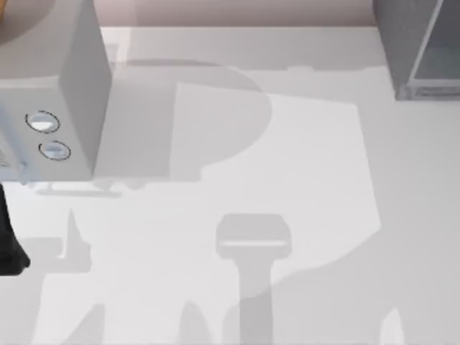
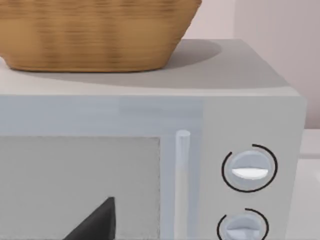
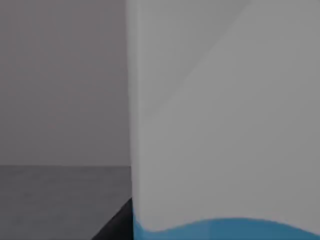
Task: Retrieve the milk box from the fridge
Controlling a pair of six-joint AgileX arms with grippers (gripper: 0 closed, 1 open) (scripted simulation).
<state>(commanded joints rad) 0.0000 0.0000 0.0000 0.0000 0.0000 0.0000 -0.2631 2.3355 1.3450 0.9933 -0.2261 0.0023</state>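
The milk box stands very close in the right wrist view, a white gabled face with a sky-blue band low down. A dark part of my right gripper shows right beside the carton's edge, against a dim grey wall and floor. The fridge is the grey cabinet with a pale-framed glassy panel at the table's far right corner in the top view. My left arm is parked at the table's left edge, and a dark tip of my left gripper points at the grey box with the dials.
A grey box with two round dials stands at the far left of the table, shown up close in the left wrist view. On it sits a woven basket. Arm shadows lie across the white table.
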